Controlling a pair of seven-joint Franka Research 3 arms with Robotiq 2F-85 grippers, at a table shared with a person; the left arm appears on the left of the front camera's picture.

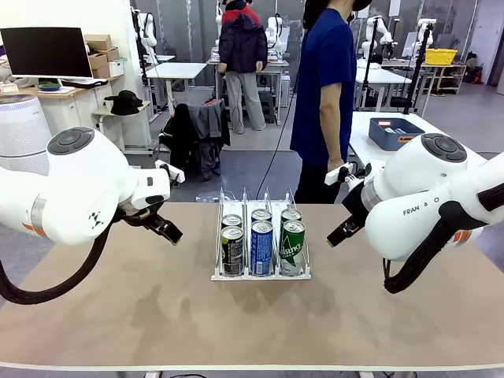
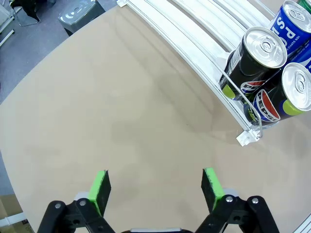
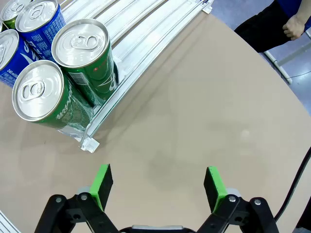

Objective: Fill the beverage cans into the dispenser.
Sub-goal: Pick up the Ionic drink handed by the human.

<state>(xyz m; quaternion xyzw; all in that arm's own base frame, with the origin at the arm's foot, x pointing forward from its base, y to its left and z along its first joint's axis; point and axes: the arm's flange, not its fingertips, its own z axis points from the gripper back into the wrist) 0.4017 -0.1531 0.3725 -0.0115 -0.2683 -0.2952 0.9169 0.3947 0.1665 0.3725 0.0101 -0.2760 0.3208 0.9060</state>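
Sitting mid-way on the matte tan tabletop, the clear rack with thin wire lanes holds six slim cans with shiny silver tops, two per lane: black-yellow, blue, green. The front view gets the whole rack plus a person standing behind it, while the wrist views catch just its near corners and lids up close. Both the left pincer and right pincer gape wide, holding nothing, over bare tabletop beside the rack.
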